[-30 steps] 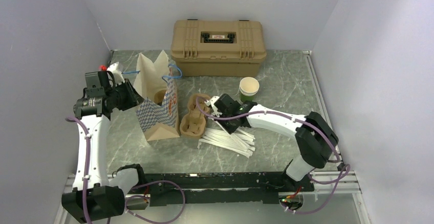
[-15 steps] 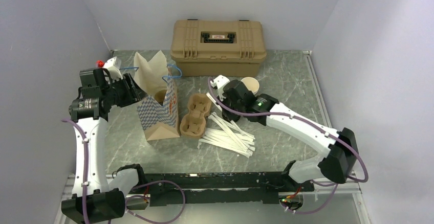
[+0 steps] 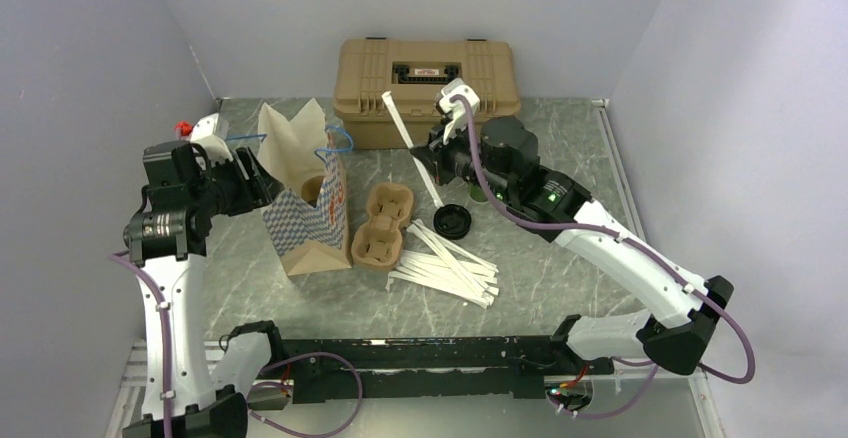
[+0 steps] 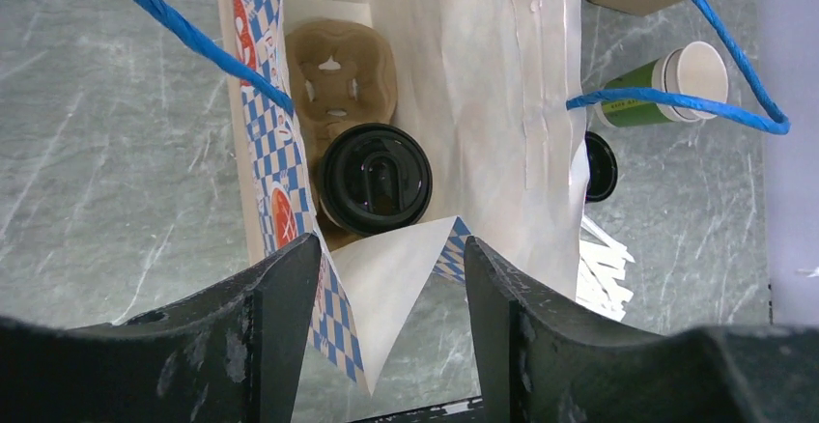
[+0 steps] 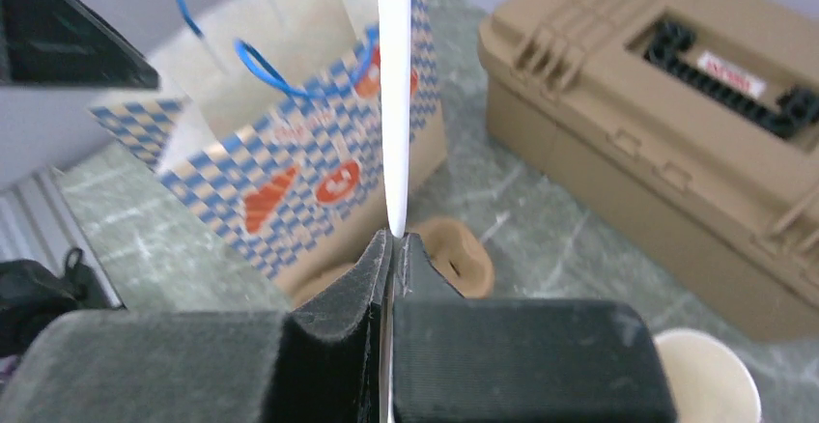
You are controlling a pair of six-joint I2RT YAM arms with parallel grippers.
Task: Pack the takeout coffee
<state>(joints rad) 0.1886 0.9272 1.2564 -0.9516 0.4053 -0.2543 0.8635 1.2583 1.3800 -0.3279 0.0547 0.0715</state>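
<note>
Inside paper bag, at left: takeout coffee upright in cup carrier, straight below left gripper, parted and empty | right gripper pinching white straw, axis slanted, farther right.

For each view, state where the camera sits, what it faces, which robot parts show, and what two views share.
Top: high at near edge, looking down on table; left arm, right arm show.
Left wrist: over the bag, looking down at the coffee; open left tool.
Right wrist: mid-table, facing bag, toolbox; shut right tool grips stick.
Shared: bag.
</note>
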